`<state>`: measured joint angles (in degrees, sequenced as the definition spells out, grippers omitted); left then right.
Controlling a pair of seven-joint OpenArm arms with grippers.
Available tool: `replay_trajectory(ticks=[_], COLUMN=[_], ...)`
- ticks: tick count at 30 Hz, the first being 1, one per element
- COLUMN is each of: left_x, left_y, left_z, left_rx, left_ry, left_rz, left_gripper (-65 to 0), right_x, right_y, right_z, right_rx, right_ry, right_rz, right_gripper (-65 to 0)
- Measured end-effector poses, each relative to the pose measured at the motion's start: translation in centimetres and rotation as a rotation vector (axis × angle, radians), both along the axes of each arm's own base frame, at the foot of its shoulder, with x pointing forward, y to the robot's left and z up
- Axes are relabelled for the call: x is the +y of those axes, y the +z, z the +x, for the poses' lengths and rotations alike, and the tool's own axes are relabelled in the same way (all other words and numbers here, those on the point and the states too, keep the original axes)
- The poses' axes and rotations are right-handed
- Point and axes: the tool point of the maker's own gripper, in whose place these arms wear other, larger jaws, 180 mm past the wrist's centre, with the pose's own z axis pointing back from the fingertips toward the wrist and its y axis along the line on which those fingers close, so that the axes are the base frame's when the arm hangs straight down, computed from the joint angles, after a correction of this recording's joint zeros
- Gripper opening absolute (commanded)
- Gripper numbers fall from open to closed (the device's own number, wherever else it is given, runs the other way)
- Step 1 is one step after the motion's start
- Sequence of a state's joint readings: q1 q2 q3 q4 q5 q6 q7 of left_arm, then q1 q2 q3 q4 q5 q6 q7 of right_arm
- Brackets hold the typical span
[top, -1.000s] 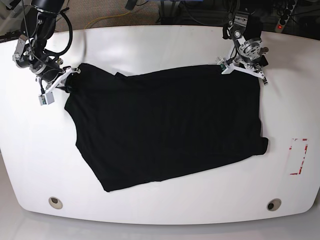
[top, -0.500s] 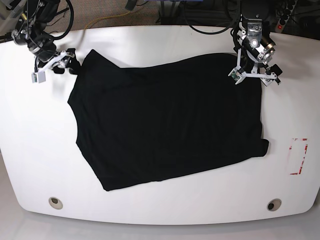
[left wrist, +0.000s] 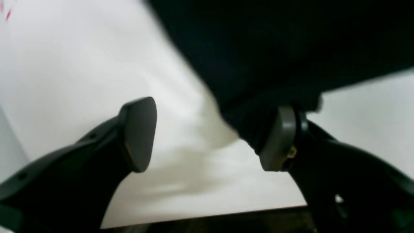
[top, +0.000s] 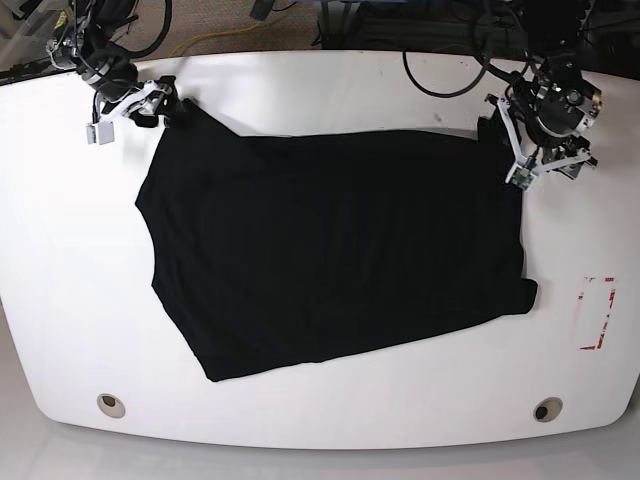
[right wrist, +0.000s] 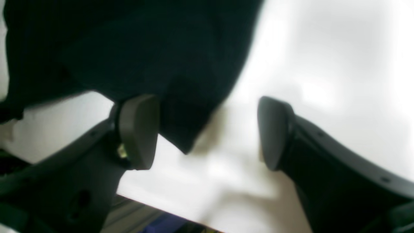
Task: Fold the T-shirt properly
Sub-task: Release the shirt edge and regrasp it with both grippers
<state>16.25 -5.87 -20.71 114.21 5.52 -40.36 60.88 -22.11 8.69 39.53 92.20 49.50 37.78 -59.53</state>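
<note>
- The desk (top: pixel 320 90) is white, and our T-shirt (top: pixel 330 250) is spread flat over most of it, top edge toward the far edge.
- Left end effector (left wrist: pixel 207 134) is spread, a shirt corner just brushing one pad by the far right corner.
- Right end effector (right wrist: pixel 207 132) is spread too, by the far left corner.
- Looks like the flattening step's done; next we'd need a fresh grab to fold.
</note>
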Motion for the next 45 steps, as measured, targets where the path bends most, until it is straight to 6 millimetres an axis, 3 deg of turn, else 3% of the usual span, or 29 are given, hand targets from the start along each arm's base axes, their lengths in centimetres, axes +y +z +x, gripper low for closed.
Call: replay_trajectory(ticks=[4,6,8,12,14,16,22,30,37,45], left_x=[1.5,1.3,1.9,4.2,4.3,3.9,2.8,5.3,6.7,5.1], left_y=[1.3,1.9,2.2,1.6,1.5,1.6,1.7,4.6,1.7,-0.7], left_z=[0.3,0.5,0.2,-1.9,-2.5,-2.7,-4.0,-5.5,-6.4,-4.6], left_rx=[-0.088,-0.134,-0.166,-0.120,-0.109,-0.115,-0.094,-0.167,-0.117,-0.103], left_ry=[0.120,0.157,0.214,0.361,0.401,0.408,0.339,0.318,0.426,0.476], left_rz=[-0.128,-0.209,-0.255,-0.268,-0.305,-0.350,-0.434,-0.498,-0.548,-0.595], left_gripper=[-20.0,-19.9,-19.9,-19.7,-19.7,-19.7,-19.7,-19.7,-19.7,-19.7], right_x=[2.8,3.7,4.6,4.5,4.5,4.5,4.5,4.6,5.5,5.4], right_y=[0.0,0.0,-0.1,-0.3,-0.3,-0.5,-0.2,-0.2,-0.3,-0.4], right_z=[0.9,1.3,1.4,1.3,1.4,1.5,2.0,1.9,2.0,1.9], right_rx=[-0.012,-0.023,-0.030,-0.016,-0.010,-0.001,-0.019,-0.016,-0.009,-0.004], right_ry=[0.074,0.067,0.060,0.062,0.066,0.073,0.075,0.077,0.118,0.144], right_rz=[0.039,0.064,0.091,0.085,0.078,0.069,0.071,0.071,0.074,0.060], right_gripper=[-19.2,-19.5,-23.5,-41.4,-50.3,-53.9,-50.1,-48.8,-49.6,-49.6])
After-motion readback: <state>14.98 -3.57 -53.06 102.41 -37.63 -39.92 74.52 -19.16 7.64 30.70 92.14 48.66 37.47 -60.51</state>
